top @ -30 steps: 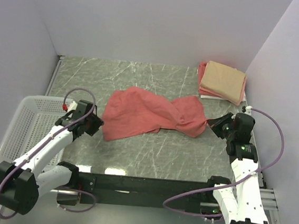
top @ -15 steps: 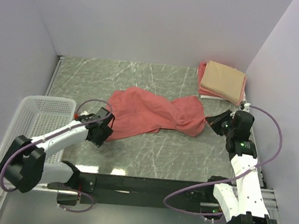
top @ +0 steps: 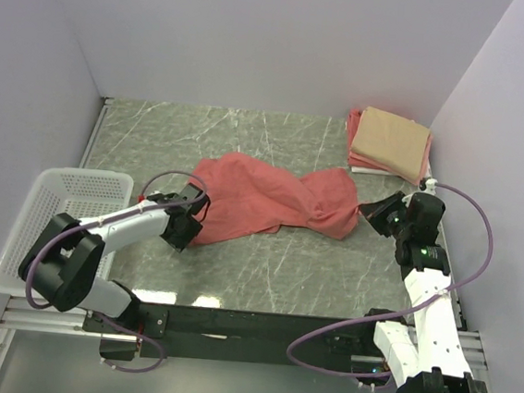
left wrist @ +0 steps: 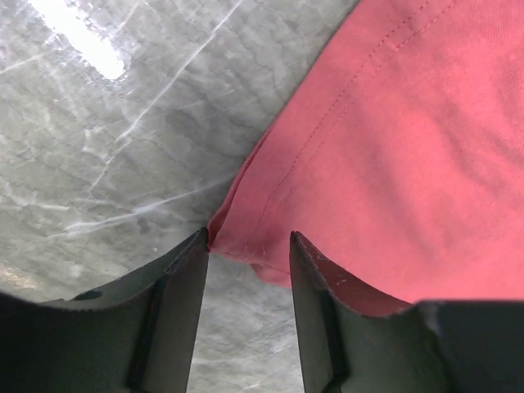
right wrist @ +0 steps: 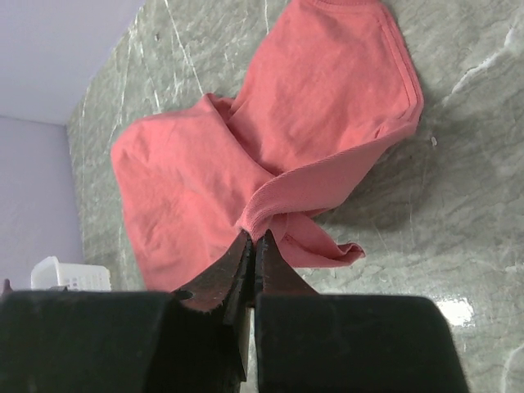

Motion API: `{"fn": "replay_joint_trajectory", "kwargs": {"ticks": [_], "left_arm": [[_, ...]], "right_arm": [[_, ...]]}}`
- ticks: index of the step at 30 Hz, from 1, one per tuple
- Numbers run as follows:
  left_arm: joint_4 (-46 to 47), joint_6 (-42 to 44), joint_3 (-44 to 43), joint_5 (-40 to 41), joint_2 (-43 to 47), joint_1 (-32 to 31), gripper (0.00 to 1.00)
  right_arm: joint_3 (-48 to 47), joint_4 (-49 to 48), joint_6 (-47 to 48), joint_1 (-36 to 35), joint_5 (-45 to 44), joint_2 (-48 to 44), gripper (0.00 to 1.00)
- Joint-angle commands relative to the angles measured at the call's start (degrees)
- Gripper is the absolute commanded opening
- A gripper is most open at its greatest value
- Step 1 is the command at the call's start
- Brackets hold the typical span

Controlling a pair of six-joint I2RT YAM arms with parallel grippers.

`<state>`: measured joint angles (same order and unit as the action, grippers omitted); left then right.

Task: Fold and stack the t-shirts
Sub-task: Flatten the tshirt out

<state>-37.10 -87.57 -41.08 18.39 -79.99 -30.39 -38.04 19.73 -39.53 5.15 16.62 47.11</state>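
Overhead view of a grey marbled worktop (top: 282, 273) with a robot arm at each near corner. A salmon-red t-shirt (top: 271, 202) lay rumpled and unfolded across the middle. Its long axis ran from near-left to far-right, so each end lay close to one arm.

The left end effector (top: 189, 219) sat low at the shirt's near-left end. It was released, its jaws parted on either side of the hem corner, which poked into the gap between them. The rest of the shirt lay beyond and to the right of it. Closing there would likely catch that corner.

The right end effector (top: 375, 212) was clenched at the shirt's far-right edge. A rolled fold of cloth ran straight into its tips, so it seemed to pinch the shirt.

A folded tan t-shirt (top: 392, 142) rested on a folded pink t-shirt (top: 352, 131) in the far-right corner, close to the red one. A white mesh basket (top: 46, 222) stood at the left edge.
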Motion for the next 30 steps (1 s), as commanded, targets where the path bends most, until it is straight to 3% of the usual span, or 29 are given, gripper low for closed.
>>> {"fn": "replay_joint_trajectory", "kwargs": {"ticks": [1, 5, 8, 9, 10, 20, 24, 30], "left_arm": [[1.24, -0.58, -1.02, 1.03, -2.1, -0.46, 0.49], [2.03, -0.41, -0.32, 0.94, -2.54, -0.46, 0.44], [2.47, 0.64, -0.49, 1.55, -2.72, -0.28, 0.26], [2.04, 0.65, -0.84, 2.34, -2.63, -0.19, 0.07], [0.99, 1.26, -2.06, 2.87, -2.46, 0.33, 0.02], [-4.37, 15.49, -16.12, 6.39, 13.25, 11.05, 0.0], [-4.39, 24.61, -29.71, 5.34, 17.57, 15.18, 0.0], [-6.66, 31.4, -51.33, 3.32, 18.81, 15.71, 0.01]], "right_arm": [[0.42, -2.94, 0.77, 0.3, 1.04, -0.09, 0.0], [0.42, -3.46, 0.68, 0.3, 1.48, 0.35, 0.0], [0.78, -4.08, 0.33, 0.39, 2.1, 0.35, 0.0], [0.86, -4.08, 0.24, 0.3, 2.27, 0.44, 0.0], [0.69, -4.17, -0.02, 0.39, 2.45, 0.44, 0.0], [-10.45, -0.92, -3.27, 0.3, 2.72, 0.35, 0.0], [-18.8, 0.92, -5.9, 0.3, 1.49, 0.61, 0.0], [-37.08, 6.46, -5.22, 0.3, -1.49, 0.96, 0.0]]}}
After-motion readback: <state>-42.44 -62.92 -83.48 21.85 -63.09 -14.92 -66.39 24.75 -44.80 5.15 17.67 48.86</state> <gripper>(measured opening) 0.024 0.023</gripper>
